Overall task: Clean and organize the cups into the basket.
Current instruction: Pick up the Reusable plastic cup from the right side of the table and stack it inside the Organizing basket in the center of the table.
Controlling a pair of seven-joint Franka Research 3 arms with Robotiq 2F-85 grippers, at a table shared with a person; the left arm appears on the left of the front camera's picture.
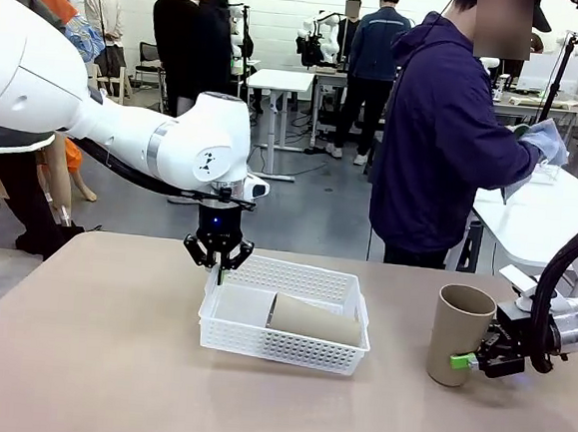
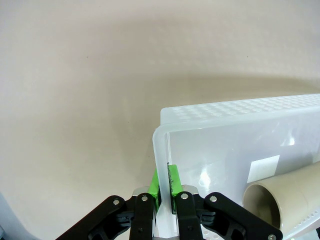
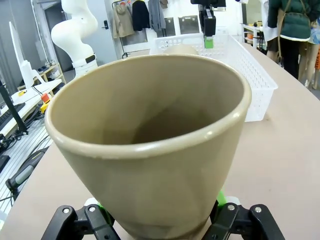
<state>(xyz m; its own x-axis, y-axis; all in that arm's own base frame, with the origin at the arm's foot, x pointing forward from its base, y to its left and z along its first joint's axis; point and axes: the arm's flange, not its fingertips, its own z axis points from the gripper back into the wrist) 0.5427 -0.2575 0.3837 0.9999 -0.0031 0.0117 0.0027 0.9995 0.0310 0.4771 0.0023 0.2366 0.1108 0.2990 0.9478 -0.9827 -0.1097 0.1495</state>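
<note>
While the left jaws pinch the corner wall of the white perforated plastic basket (image 1: 289,348), probably steadying it, the right jaws clamp an upright tan matte cup (image 1: 458,334) low down on the worktop (image 1: 107,362) nearby; another tan cup (image 1: 316,320) lies inside.

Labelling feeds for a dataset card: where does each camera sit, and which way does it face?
Front view: fixed on the robot's side, facing across the table to the person; both arms show, left jaws on the basket, right jaws on the upright tan cup.
Left wrist view: on that wrist, looking down along its jaws, clamped on the basket's end wall; lying tan cup inside.
Right wrist view: on that wrist, looking level along its jaws, past the upright tan cup to the basket.
Shared: all three show the basket.
</note>
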